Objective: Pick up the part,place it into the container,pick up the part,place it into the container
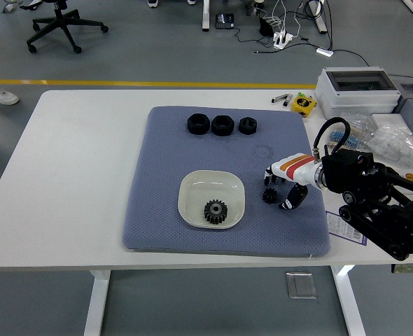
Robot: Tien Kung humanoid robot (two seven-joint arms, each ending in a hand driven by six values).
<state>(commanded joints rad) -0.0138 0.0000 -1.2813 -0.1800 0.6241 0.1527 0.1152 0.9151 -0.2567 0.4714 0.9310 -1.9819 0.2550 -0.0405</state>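
Note:
A black gear (214, 211) lies in the white bowl (192, 192) on the blue-grey mat (164, 175). A smaller black gear (269, 196) lies on the mat to the right of the bowl. My right hand (282, 187), white with red and orange stripes, hovers just right of the small gear with fingers spread around it, holding nothing. Three black nut-like parts (221, 124) sit in a row at the mat's far edge. My left arm is out of view.
A grey electrical box (358, 91), bags of small parts (385, 140), a yellow item (304, 103) and coloured buttons (408, 177) crowd the table's right side. An office chair (63, 24) stands on the floor behind.

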